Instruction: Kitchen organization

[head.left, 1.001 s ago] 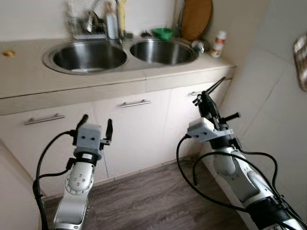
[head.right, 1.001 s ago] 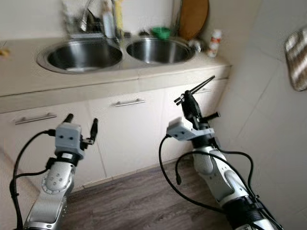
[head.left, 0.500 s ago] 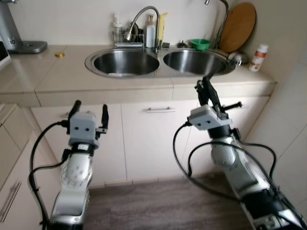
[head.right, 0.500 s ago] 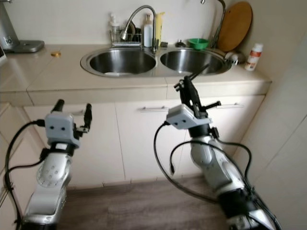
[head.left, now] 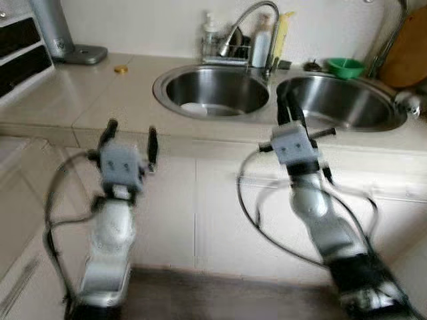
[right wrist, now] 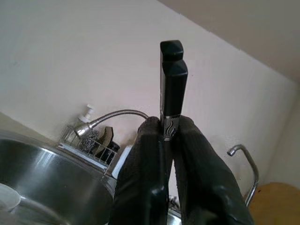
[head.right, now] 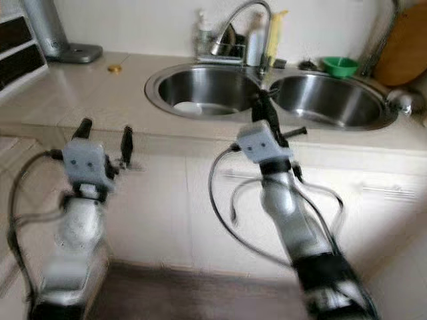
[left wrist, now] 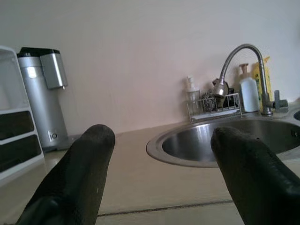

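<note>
My right gripper [head.left: 289, 112] is raised before the counter edge [head.left: 200, 137], between the two sink basins. It is shut on a pair of thin black sticks [right wrist: 171, 79] with a silver band, chopsticks by the look; their black ends stick out past the fingertips [right wrist: 150, 129]. My left gripper [head.left: 131, 137] is held up in front of the cupboard doors, open, with nothing between its fingers [left wrist: 89, 154]. The left basin [head.left: 213, 90] holds a white dish [head.left: 197, 108]. The head views are blurred.
A curved tap [head.left: 257, 13] and a rack of bottles [left wrist: 213, 101] stand behind the sinks. Beside the right basin [head.left: 347, 100] are a green bowl [head.left: 345, 67] and a wooden board [head.left: 410, 47]. A silver appliance [head.left: 57, 30] stands at the far left of the counter.
The camera has swung left and come closer to the sinks, and the picture is now blurred. Both arms have moved up and sideways; the right gripper still grips the sticks.
</note>
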Tool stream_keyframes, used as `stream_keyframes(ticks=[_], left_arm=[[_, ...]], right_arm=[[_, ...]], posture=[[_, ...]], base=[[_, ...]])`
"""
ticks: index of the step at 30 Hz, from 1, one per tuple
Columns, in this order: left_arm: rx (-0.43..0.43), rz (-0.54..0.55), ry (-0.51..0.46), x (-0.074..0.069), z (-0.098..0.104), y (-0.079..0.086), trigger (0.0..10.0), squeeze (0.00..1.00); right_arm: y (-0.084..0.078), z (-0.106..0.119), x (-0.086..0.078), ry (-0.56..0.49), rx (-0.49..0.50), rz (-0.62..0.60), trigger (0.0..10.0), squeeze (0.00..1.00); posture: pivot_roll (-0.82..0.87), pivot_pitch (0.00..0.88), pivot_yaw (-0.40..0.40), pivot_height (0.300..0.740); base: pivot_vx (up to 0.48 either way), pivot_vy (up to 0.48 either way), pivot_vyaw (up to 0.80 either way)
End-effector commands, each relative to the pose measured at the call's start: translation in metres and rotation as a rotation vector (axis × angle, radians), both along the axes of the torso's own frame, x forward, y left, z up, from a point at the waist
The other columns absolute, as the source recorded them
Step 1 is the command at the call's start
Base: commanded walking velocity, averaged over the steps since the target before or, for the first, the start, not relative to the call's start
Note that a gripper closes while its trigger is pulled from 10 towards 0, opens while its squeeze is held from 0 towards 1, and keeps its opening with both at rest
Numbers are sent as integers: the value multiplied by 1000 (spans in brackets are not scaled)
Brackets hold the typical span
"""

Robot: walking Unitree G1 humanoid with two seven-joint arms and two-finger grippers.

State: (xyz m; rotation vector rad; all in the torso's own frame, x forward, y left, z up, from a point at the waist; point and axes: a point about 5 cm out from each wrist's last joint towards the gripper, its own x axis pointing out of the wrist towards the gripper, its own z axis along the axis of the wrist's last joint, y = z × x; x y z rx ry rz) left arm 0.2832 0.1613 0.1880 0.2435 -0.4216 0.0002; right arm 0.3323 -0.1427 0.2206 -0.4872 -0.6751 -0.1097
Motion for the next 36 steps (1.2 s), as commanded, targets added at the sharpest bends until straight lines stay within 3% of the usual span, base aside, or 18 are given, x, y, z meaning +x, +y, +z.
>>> stream_keyframes(ticks=[1, 5, 10, 12, 17, 22, 28, 34, 36], left_arm=[[19, 26, -20, -1, 7, 7, 10000, 0], [21, 27, -18, -1, 7, 8, 10000, 0], [22, 25, -17, -1, 7, 7, 10000, 0], [22, 25, -16, 0, 7, 7, 10000, 0], [24, 22, -13, 0, 7, 7, 10000, 0], [26, 21, -12, 0, 7, 7, 10000, 0], [55, 8, -2, -1, 5, 2, 10000, 0], [45, -5, -2, -3, 5, 2, 10000, 0], [45, -10, 0, -4, 4, 1, 10000, 0]], right_arm=[[-1, 11, 3, -34, 19, -5, 10000, 0], [-3, 15, 4, -41, 20, 0, 10000, 0], [-15, 12, 14, 50, 111, -18, 10000, 0], [-18, 14, 12, 9, 74, -62, 10000, 0], [-19, 10, 20, 84, 143, -27, 10000, 0], [-26, 12, 21, 67, 147, -82, 10000, 0], [-38, 9, 34, 159, 181, -142, 10000, 0], [-59, 6, 44, 258, 283, -237, 10000, 0], [-79, -10, 51, 404, 460, -293, 10000, 0]], posture=[[65, 0, -60, 740], [65, 0, -61, 740], [65, 0, -62, 740], [67, 0, -62, 740], [70, 0, -63, 740], [73, 0, -65, 740], [77, 0, -69, 740], [78, 0, -71, 740], [78, 0, -72, 740]], base=[[446, 0, 0], [440, 0, 0], [431, 0, -640], [428, 0, -400], [431, 0, -310], [420, 0, -469], [112, 0, 0], [0, 0, 0], [0, 0, 0]])
